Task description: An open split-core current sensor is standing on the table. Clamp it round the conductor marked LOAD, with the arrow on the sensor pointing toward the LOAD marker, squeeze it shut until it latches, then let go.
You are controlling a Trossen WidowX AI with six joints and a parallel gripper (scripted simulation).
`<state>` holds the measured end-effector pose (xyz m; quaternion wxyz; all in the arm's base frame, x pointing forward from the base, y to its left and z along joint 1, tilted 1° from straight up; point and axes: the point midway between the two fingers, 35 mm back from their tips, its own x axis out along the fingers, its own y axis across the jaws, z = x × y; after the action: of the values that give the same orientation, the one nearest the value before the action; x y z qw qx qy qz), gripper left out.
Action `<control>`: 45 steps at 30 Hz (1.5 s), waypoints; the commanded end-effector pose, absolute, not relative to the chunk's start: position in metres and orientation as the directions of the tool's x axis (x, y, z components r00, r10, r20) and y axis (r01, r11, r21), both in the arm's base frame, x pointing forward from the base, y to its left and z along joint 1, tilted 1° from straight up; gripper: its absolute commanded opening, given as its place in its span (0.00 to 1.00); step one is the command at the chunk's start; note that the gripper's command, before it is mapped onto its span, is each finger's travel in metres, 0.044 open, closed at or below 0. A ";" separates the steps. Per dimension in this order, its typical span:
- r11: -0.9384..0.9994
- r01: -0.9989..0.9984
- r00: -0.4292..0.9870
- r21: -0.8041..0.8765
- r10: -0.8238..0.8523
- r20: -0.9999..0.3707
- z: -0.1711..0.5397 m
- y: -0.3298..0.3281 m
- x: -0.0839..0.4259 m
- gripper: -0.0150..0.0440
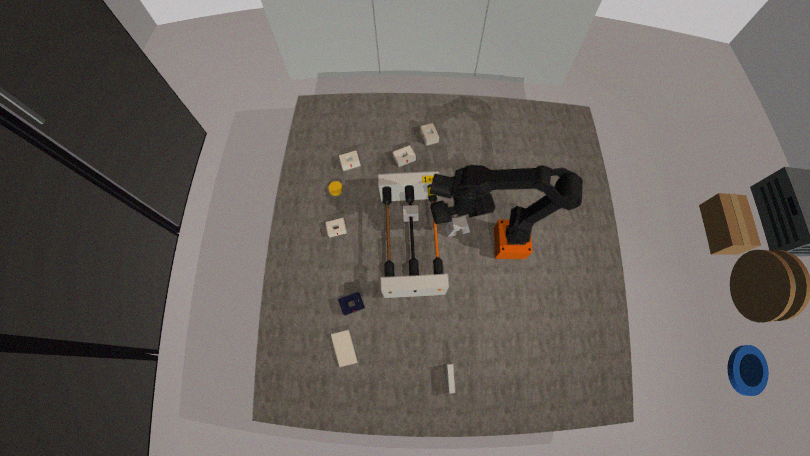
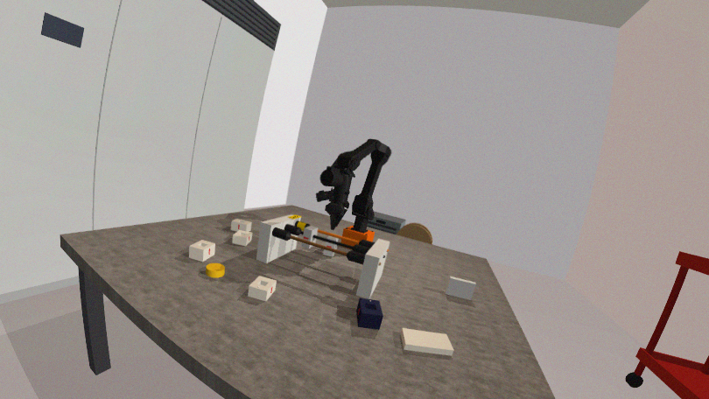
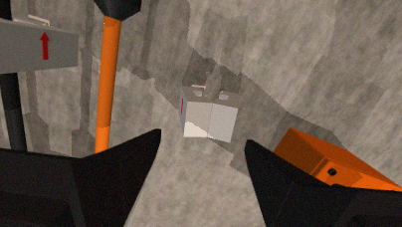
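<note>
The open split-core sensor (image 1: 459, 227) (image 2: 329, 247) (image 3: 208, 119) stands on the table between the orange conductor and the arm's base. It is pale, and a red arrow on its side points up in the wrist view, toward the conductor's yellow-marked end. My gripper (image 3: 203, 139) is open and empty above the sensor; the fingertips stand to either side of it in the wrist view, not touching it. The orange conductor (image 1: 437, 240) (image 3: 106, 75) carries a yellow marker (image 2: 301, 226) at one end, partly hidden by the arm in the top view; its lettering is unreadable.
Another sensor (image 1: 410, 213) (image 2: 310, 237) (image 3: 35, 52) sits round the black middle conductor. White end blocks (image 1: 414, 286) (image 2: 374, 267) hold three conductors. Several white blocks, a yellow disc (image 1: 334, 188) (image 2: 215, 270) and a dark blue block (image 1: 350, 299) (image 2: 369, 314) lie around the rack.
</note>
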<state>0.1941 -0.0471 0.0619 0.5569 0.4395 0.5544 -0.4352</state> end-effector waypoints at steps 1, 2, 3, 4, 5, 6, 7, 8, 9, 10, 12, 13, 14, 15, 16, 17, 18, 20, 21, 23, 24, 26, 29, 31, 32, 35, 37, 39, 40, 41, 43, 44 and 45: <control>0.228 0.974 -0.010 -0.010 0.000 -1.000 0.052 -0.047 0.191 0.80; 0.228 0.974 -0.010 -0.010 0.000 -1.000 0.051 -0.047 0.191 0.80; 0.228 0.974 -0.010 -0.009 0.000 -1.000 0.049 -0.047 0.191 0.80; 0.228 0.974 -0.010 -0.009 0.000 -1.000 0.047 -0.047 0.191 0.80; 0.228 0.974 -0.010 -0.009 0.000 -1.000 0.046 -0.047 0.191 0.80; 0.228 0.974 -0.010 -0.009 0.001 -1.000 0.044 -0.047 0.191 0.80; 0.228 0.974 -0.010 -0.009 0.001 -1.000 0.042 -0.047 0.191 0.80; 0.228 0.974 -0.010 -0.009 0.001 -1.000 0.041 -0.047 0.191 0.80; 0.228 0.974 -0.010 -0.009 0.001 -1.000 0.039 -0.047 0.190 0.80; 0.228 0.974 -0.010 -0.009 0.001 -1.000 0.037 -0.047 0.190 0.80; 0.228 0.974 -0.010 -0.009 0.001 -1.000 0.034 -0.047 0.190 0.80; 0.228 0.974 -0.010 -0.009 0.001 -1.000 0.033 -0.047 0.190 0.80; 0.228 0.974 -0.010 -0.009 0.001 -1.000 0.031 -0.047 0.190 0.80; 0.228 0.974 -0.009 -0.009 0.001 -1.000 0.029 -0.047 0.190 0.80; 0.228 0.974 -0.009 -0.009 0.001 -1.000 0.028 -0.047 0.190 0.80; 0.228 0.974 -0.009 -0.009 0.001 -1.000 0.026 -0.047 0.190 0.80; 0.228 0.974 -0.009 -0.009 0.001 -1.000 0.024 -0.047 0.189 0.80; 0.228 0.974 -0.009 -0.009 0.001 -1.000 0.021 -0.047 0.189 0.80; 0.228 0.974 -0.009 -0.009 0.001 -1.000 0.020 -0.047 0.189 0.80; 0.228 0.974 -0.009 -0.009 0.001 -1.000 0.016 -0.047 0.188 0.80; 0.228 0.974 -0.009 -0.009 0.001 -1.000 0.015 -0.047 0.188 0.80; 0.228 0.974 -0.009 -0.009 0.001 -1.000 0.014 -0.046 0.188 0.80; 0.228 0.974 -0.009 -0.009 0.001 -1.000 0.014 -0.046 0.188 0.80; 0.232 0.973 0.001 0.002 0.004 -1.000 0.017 -0.047 0.191 0.79; 0.232 0.973 0.001 0.002 0.004 -1.000 0.017 -0.047 0.191 0.77; 0.232 0.973 0.001 0.002 0.004 -1.000 0.017 -0.047 0.191 0.74; 0.232 0.973 0.001 0.002 0.004 -1.000 0.017 -0.047 0.191 0.72; 0.232 0.973 0.001 0.002 0.004 -1.000 0.017 -0.047 0.191 0.69; 0.232 0.973 0.001 0.002 0.004 -1.000 0.017 -0.047 0.191 0.68; 0.232 0.973 0.001 0.002 0.004 -1.000 0.017 -0.047 0.191 0.67; 0.232 0.973 0.001 0.002 0.004 -1.000 0.017 -0.047 0.191 0.65; 0.232 0.973 0.001 0.002 0.004 -1.000 0.017 -0.047 0.191 0.64; 0.232 0.973 0.001 0.002 0.004 -1.000 0.017 -0.047 0.191 0.63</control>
<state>0.1913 -0.0465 0.0172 0.5542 0.4394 0.5557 -0.4370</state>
